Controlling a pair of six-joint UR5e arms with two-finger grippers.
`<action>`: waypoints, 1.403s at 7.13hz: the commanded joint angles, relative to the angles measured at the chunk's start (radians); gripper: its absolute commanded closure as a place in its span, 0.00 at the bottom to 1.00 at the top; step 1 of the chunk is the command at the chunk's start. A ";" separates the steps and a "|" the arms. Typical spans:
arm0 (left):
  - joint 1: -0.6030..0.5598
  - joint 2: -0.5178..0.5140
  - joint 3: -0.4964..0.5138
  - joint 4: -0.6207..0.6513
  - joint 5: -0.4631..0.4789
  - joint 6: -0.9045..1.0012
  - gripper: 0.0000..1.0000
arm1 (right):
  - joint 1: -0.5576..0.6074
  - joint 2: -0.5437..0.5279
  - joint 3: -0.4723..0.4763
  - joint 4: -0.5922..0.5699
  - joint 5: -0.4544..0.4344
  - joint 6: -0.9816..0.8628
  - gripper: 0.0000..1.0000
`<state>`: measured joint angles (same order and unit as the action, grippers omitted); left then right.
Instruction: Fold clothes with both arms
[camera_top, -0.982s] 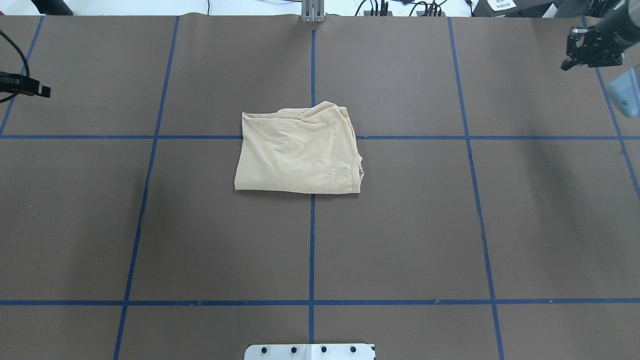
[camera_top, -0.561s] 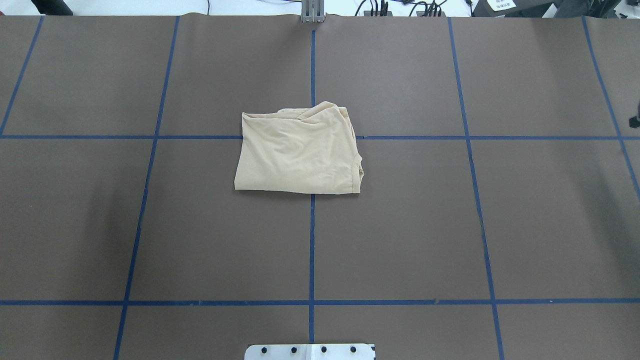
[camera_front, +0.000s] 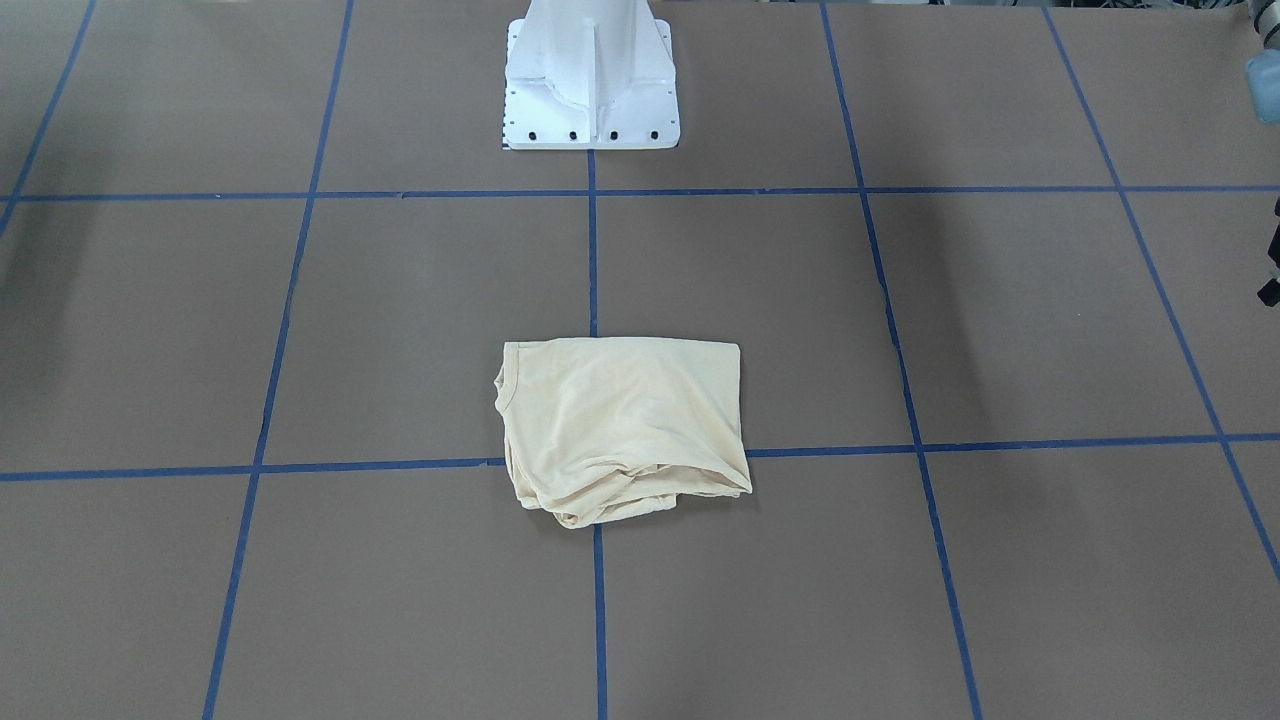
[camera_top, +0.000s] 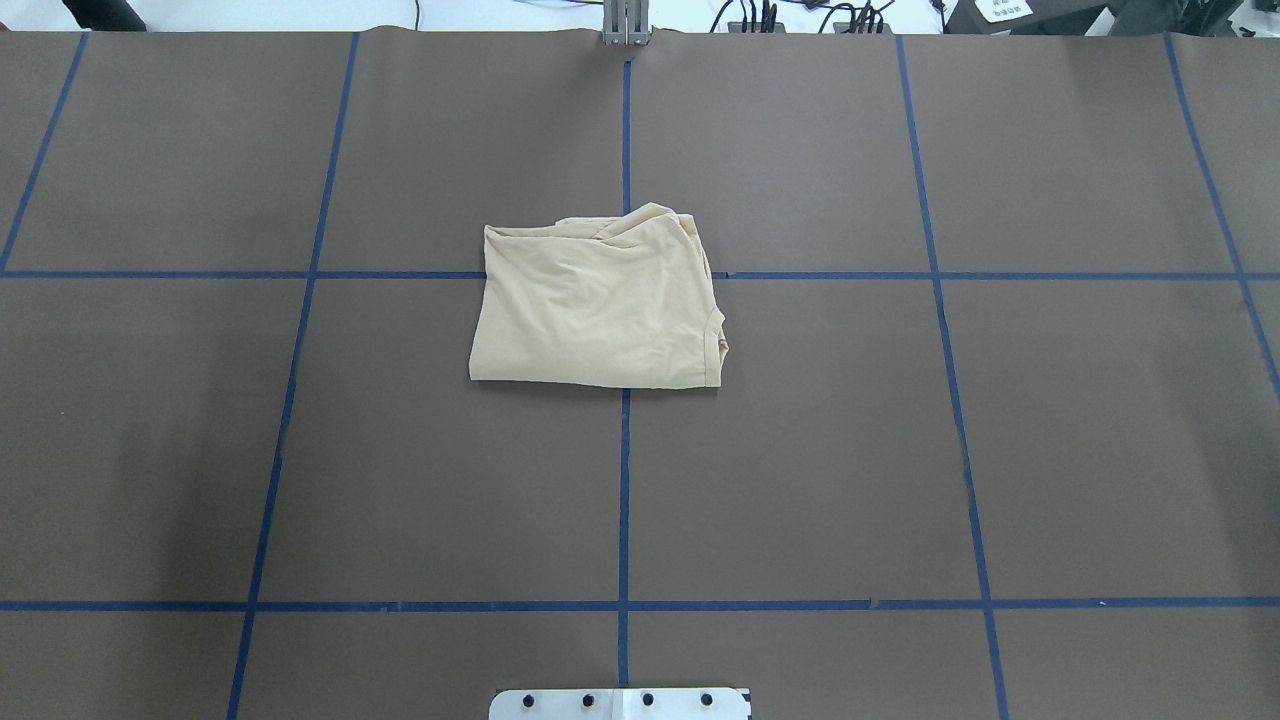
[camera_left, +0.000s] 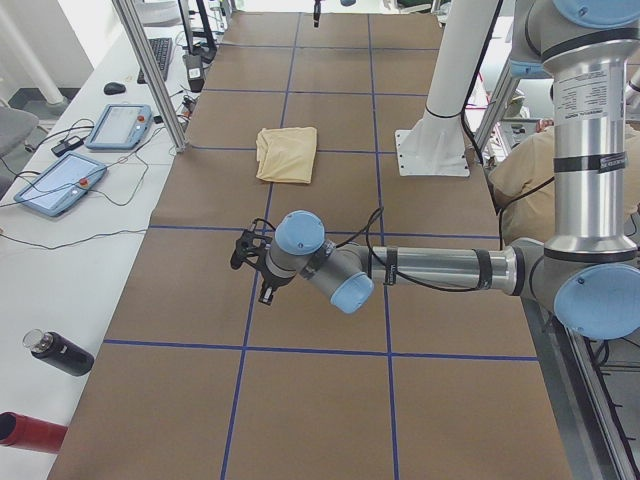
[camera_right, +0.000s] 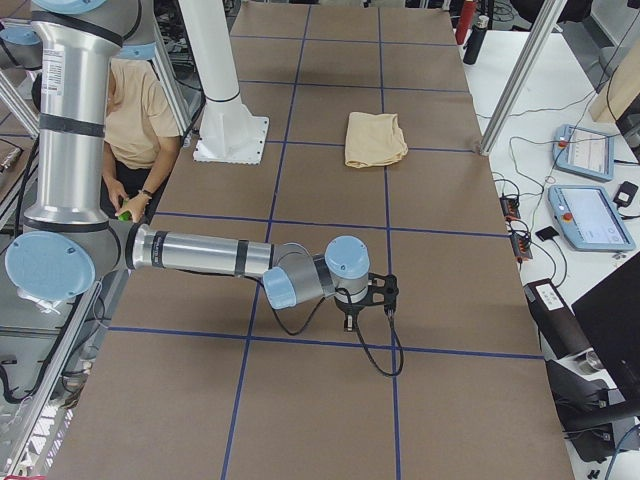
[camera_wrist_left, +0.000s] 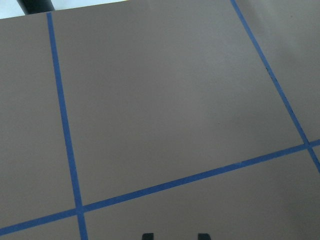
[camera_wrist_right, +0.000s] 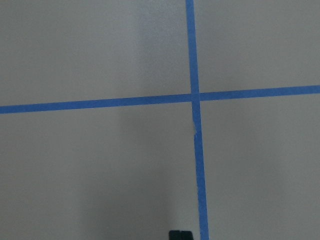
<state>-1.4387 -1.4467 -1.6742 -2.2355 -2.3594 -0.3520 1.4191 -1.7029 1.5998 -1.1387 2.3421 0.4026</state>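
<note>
Your shirt (camera_top: 600, 310) lay folded at the centre of the table (camera_top: 300, 450). At its 9 o'clock the left gripper (camera_wrist_left: 174, 236) stood slightly open, empty. Of the right gripper (camera_wrist_right: 180, 235), at 3 o'clock, you couldn't tell.

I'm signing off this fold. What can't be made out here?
- T-shirt: inner layers and underside, hidden by its own fold in every view.
- Right gripper: small in the exterior right view; the right wrist view's bottom edge cuts off its fingers, so its opening is unclear.
- Left arm: cut off by the front-facing view's right edge.
</note>
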 joint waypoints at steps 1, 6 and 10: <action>-0.005 0.011 -0.002 0.013 0.006 0.002 0.00 | -0.002 0.002 0.012 -0.003 -0.001 -0.002 0.00; -0.018 0.000 -0.037 0.276 0.006 0.203 0.00 | 0.004 0.009 0.164 -0.294 0.011 -0.077 0.00; -0.071 0.019 -0.139 0.359 0.081 0.349 0.00 | 0.067 0.114 0.206 -0.566 -0.004 -0.289 0.00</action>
<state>-1.5047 -1.4372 -1.7824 -1.8901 -2.3077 -0.0470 1.4822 -1.6072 1.8007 -1.6764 2.3456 0.1288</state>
